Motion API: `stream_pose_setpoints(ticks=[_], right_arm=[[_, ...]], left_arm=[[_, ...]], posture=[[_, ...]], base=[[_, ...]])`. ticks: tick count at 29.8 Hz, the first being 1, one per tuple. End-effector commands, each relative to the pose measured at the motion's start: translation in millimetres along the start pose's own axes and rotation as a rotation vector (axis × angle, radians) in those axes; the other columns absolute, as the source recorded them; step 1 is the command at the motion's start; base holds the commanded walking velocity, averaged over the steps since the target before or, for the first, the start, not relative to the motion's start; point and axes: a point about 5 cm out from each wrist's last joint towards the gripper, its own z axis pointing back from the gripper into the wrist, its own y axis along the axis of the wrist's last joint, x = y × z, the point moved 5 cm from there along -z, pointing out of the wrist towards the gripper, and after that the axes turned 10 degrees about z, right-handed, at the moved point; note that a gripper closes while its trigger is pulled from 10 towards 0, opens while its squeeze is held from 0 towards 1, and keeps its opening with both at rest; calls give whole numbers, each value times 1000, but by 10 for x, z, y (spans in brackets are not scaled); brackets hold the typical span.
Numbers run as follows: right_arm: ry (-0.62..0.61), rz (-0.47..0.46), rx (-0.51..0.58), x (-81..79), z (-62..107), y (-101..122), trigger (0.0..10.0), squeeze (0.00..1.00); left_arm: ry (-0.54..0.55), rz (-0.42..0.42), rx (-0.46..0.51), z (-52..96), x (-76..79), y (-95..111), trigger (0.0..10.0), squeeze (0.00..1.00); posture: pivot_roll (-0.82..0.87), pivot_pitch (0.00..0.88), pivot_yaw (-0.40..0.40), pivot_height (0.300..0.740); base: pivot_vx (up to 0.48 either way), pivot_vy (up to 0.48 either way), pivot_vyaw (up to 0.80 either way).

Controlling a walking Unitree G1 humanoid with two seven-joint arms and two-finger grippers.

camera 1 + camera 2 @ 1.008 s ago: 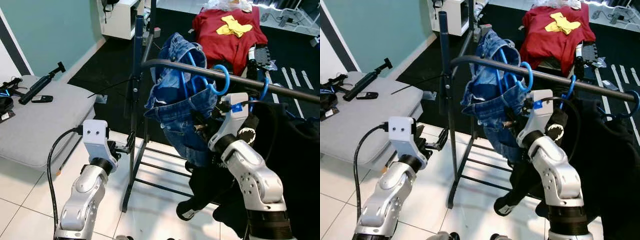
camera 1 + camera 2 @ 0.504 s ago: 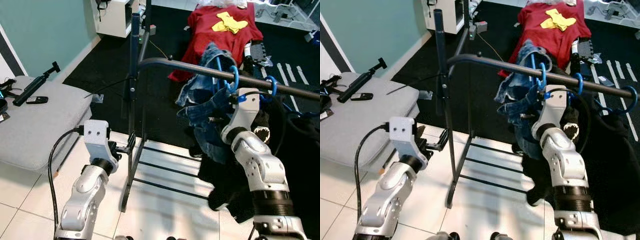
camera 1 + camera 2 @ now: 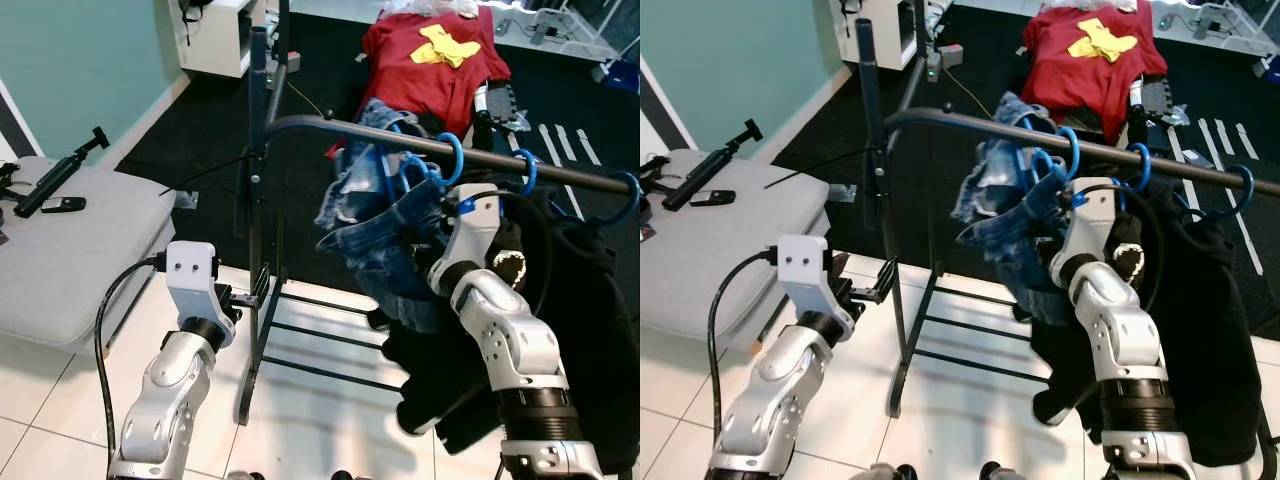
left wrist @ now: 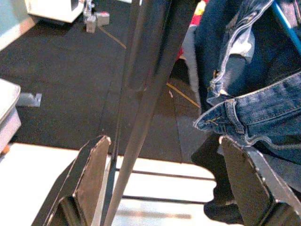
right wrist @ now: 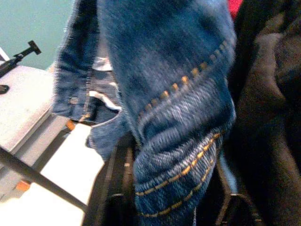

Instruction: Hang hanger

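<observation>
While my right gripper (image 5: 164, 188) has its jaws open around the denim shorts (image 3: 385, 225), their blue hanger (image 3: 440, 160) hooks over the rack's rail (image 3: 330, 125) (beside other blue hooks). My left gripper (image 4: 164, 183), jaws apart, sits near the rack's upright post (image 3: 258, 180).

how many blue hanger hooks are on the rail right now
3. One hook sits over the rail holding the jeans, by the right claw. A second hook is further right, a third hook near the far right end. Dark clothes may hide more.
</observation>
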Motion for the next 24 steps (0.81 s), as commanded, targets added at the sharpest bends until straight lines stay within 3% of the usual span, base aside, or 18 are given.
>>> stream_pose_setpoints(ticks=[1,6,7,9,11,13,14,18,24], right_arm=[[-3,-11,-14,-8,74,-102,10000,1000],[4,39,38,-62,168,-80,10000,1000],[20,73,112,-183,256,1,10000,1000],[20,73,112,-183,256,1,10000,1000],[62,121,240,-489,385,182,10000,1000],[62,121,240,-489,385,182,10000,1000],[97,125,288,-629,433,256,10000,0],[135,68,375,-714,522,408,10000,0],[148,43,381,-724,582,411,10000,0]], left_arm=[[33,4,-43,37,-70,-108,10000,0],[70,27,-58,50,-139,-134,10000,0],[102,48,-72,61,-190,-164,10000,0],[102,48,-72,61,-190,-164,10000,0],[131,71,-83,73,-225,-194,10000,0],[131,71,-83,73,-225,-194,10000,0],[133,71,-83,73,-223,-196,10000,0],[133,67,-79,74,-222,-191,10000,0],[131,59,-79,80,-217,-192,10000,0]], posture=[[14,178,-65,740],[5,186,-67,740],[-1,190,-63,740],[-1,190,-63,740],[-4,189,-63,740],[-4,189,-63,740],[-2,188,-64,740],[-5,188,-67,740],[-10,187,-68,740]], base=[[0,0,0],[0,0,0],[0,0,0],[0,0,0],[0,0,0],[0,0,0],[0,0,0],[0,0,0],[0,0,0]])
